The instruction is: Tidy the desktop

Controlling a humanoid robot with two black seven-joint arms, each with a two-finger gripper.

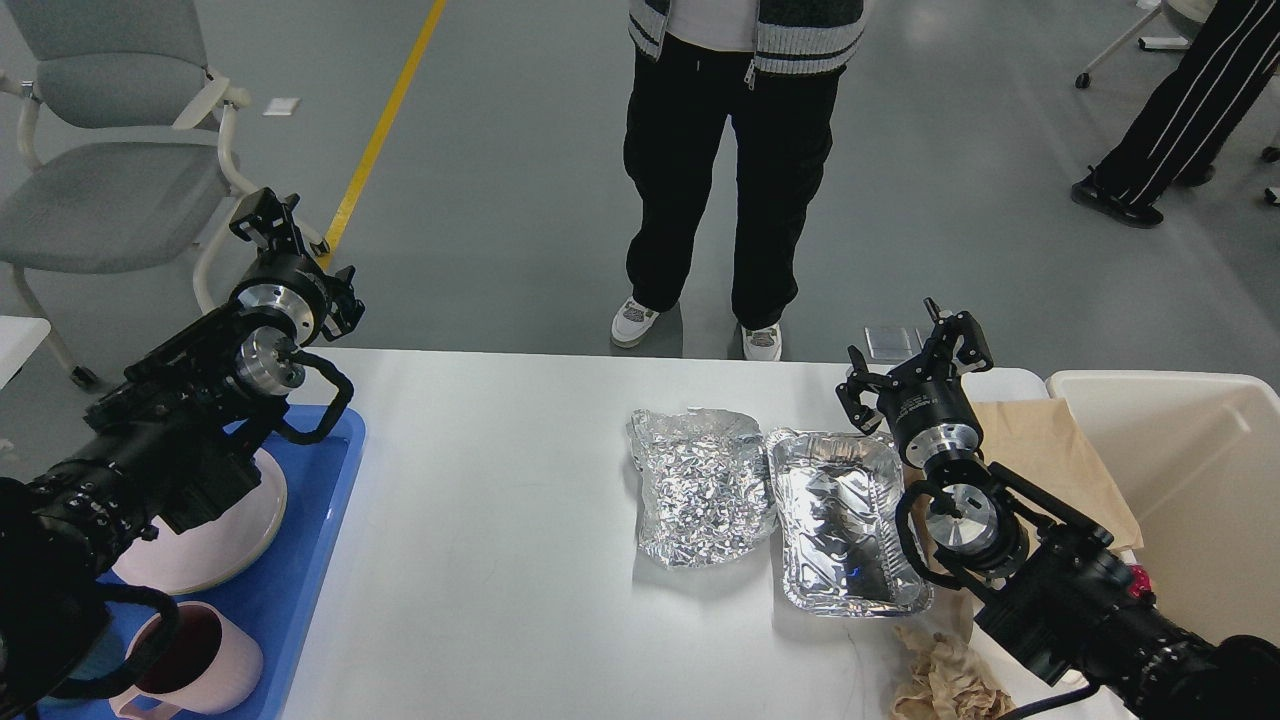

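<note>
White worktop (480, 520) spread across the centre, right fingers (915, 365) spread wide above its 2 o'clock corner, foil tray (845, 520) just below at 6 o'clock, left fingers (285, 255) off its 10 o'clock corner, spread not discernible.

No writing, label, brand or number can be read anywhere in this view. There is faint pale lettering on the collar of the right gripper (915, 372), but it is far too small to make out. The yellow line (385, 130) painted on the far floor is a plain stripe with no wording on it.
</note>
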